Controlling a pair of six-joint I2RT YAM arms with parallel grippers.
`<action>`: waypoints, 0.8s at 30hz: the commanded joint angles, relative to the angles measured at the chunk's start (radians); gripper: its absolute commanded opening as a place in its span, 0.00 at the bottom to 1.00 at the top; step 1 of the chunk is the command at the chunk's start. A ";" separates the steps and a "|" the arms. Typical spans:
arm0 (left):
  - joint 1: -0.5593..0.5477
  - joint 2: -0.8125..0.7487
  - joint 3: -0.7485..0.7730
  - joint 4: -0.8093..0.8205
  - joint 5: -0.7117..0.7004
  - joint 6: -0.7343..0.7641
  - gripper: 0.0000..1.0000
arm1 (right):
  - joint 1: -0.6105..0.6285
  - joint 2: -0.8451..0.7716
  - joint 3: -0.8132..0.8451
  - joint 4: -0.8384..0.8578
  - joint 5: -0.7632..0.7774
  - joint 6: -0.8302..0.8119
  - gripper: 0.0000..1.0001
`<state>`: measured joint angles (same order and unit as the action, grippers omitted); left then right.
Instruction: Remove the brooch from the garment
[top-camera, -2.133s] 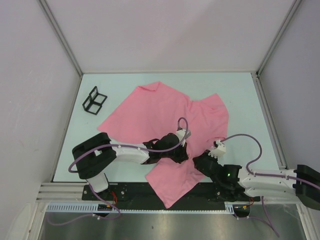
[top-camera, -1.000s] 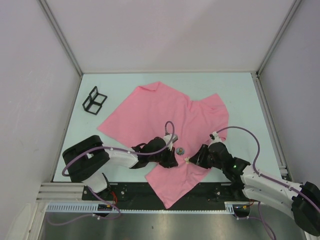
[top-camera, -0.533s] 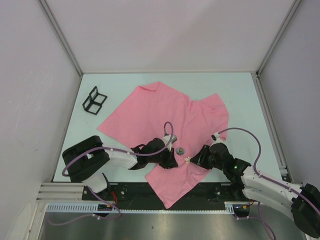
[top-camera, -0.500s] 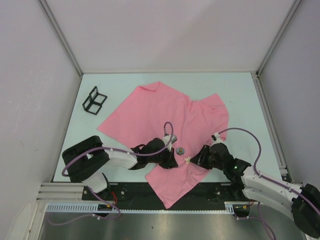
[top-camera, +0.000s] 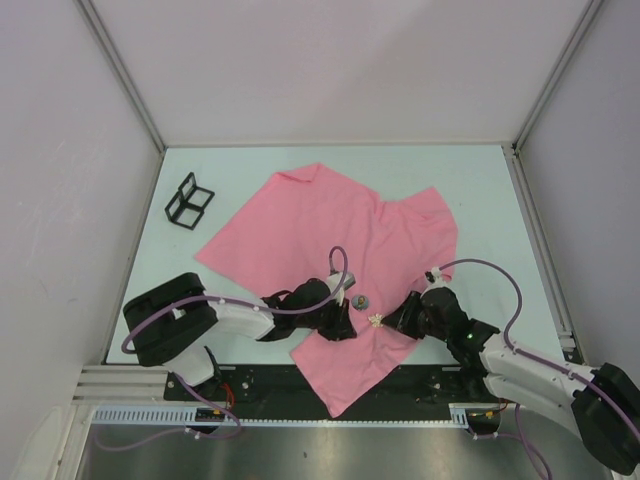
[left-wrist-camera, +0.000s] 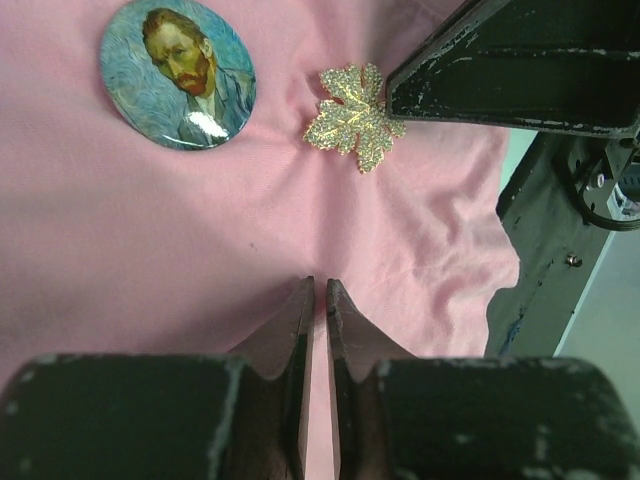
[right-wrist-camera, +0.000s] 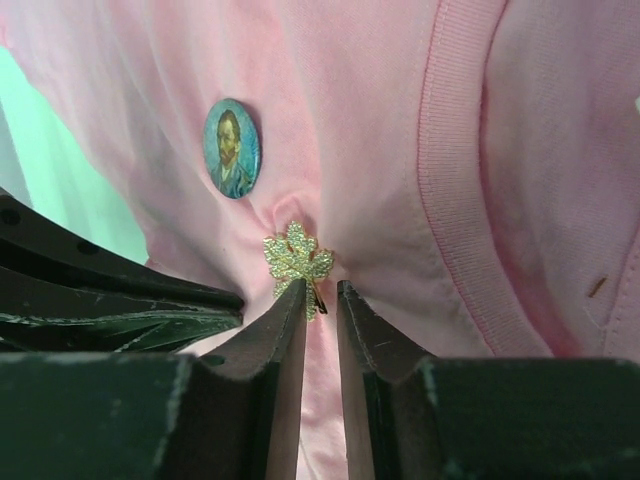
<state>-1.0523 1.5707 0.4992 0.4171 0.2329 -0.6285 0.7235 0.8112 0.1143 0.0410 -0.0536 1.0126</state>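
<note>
The pink T-shirt (top-camera: 320, 220) lies spread on the table. A gold leaf-shaped brooch (top-camera: 375, 320) is pinned near its lower part, and it shows in the left wrist view (left-wrist-camera: 352, 118) and the right wrist view (right-wrist-camera: 297, 256). My right gripper (right-wrist-camera: 321, 288) has its jaws a narrow gap apart, straddling the brooch's stem, and sits just right of the brooch in the top view (top-camera: 392, 320). My left gripper (left-wrist-camera: 320, 285) is shut on a fold of the shirt just below the brooch, and sits just left of it in the top view (top-camera: 345, 322).
A round portrait badge (top-camera: 359, 300) is pinned on the shirt just up-left of the brooch (left-wrist-camera: 178, 73) (right-wrist-camera: 231, 147). A black wire frame (top-camera: 189, 201) stands at the table's far left. The shirt's ribbed collar (right-wrist-camera: 450, 150) runs to the right of the brooch.
My right gripper has come in from the right to the brooch and edged a little closer. My left gripper has shifted left off the badge and brooch and holds the cloth.
</note>
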 joint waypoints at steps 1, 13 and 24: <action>-0.011 -0.035 -0.022 -0.015 0.013 -0.005 0.12 | -0.016 0.016 -0.013 0.092 -0.029 0.017 0.22; -0.020 -0.029 -0.031 -0.011 0.011 -0.013 0.12 | -0.042 0.051 -0.039 0.172 -0.117 0.050 0.06; -0.029 -0.029 -0.040 -0.001 0.011 -0.023 0.11 | -0.047 0.101 -0.107 0.324 -0.132 0.155 0.00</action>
<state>-1.0641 1.5608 0.4831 0.4263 0.2314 -0.6315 0.6807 0.8879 0.0559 0.2703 -0.1738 1.1172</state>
